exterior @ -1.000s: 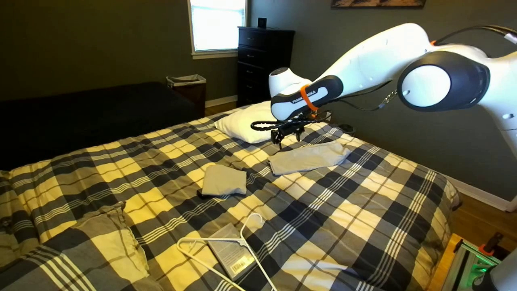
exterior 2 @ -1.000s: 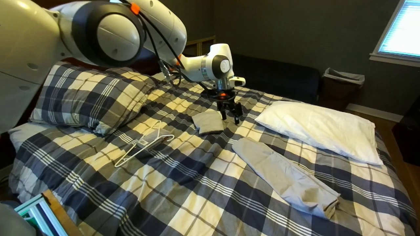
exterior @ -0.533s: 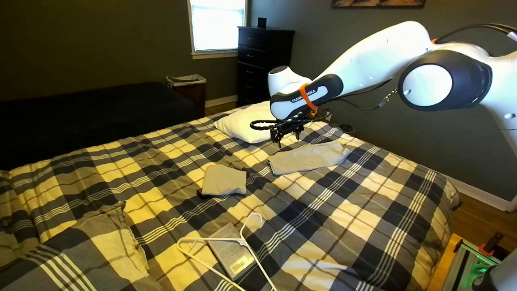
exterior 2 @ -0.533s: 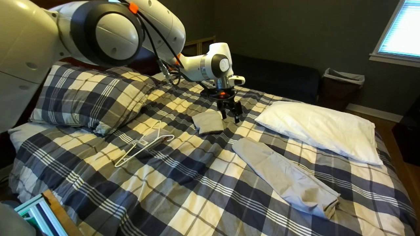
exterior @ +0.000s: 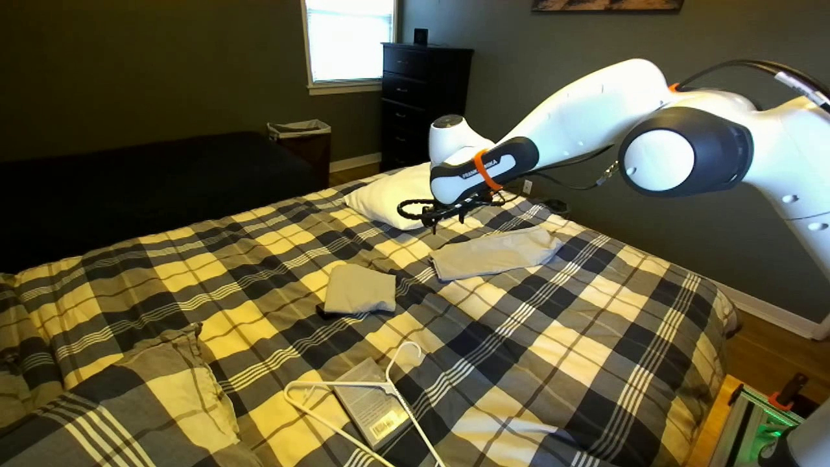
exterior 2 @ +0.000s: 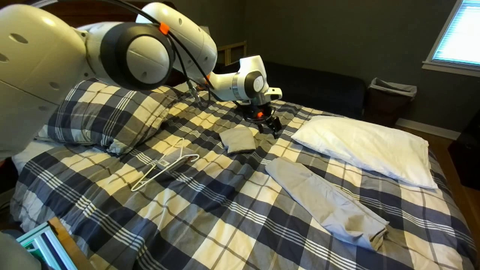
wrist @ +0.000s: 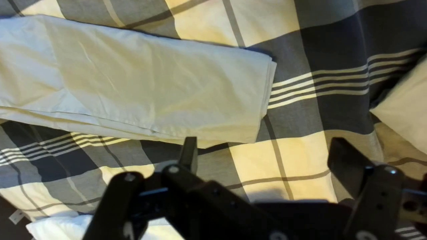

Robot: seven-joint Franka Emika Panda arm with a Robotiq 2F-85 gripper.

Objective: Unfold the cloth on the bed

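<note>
Two folded grey cloths lie on the plaid bed (exterior: 557, 350). The long cloth (exterior 2: 322, 198) is a flat strip; its layered short end shows in the wrist view. A smaller, squarish cloth (exterior: 360, 290) rests apart from it, and what looks like its corner enters the wrist view's right edge. My gripper (wrist: 263, 145) is open, its fingers wide apart with only plaid cover seen beneath. In both exterior views the gripper (exterior 2: 268, 133) hangs above the bed, tilted, touching neither cloth. In the wrist view, one fingertip overlaps the long cloth's lower edge.
A white pillow (exterior 2: 363, 150) lies beyond the long cloth. A white hanger (exterior: 402, 395) rests across a grey box (exterior: 369, 402) nearer the plaid pillow (exterior 2: 112, 116). A dark dresser (exterior: 425, 97) and a bin (exterior 2: 390, 101) stand past the bed.
The arm's elbow has dropped. My gripper has tilted and shifted slightly, leftward in an exterior view and rightward in the opposite-facing one. Both cloths lie as before.
</note>
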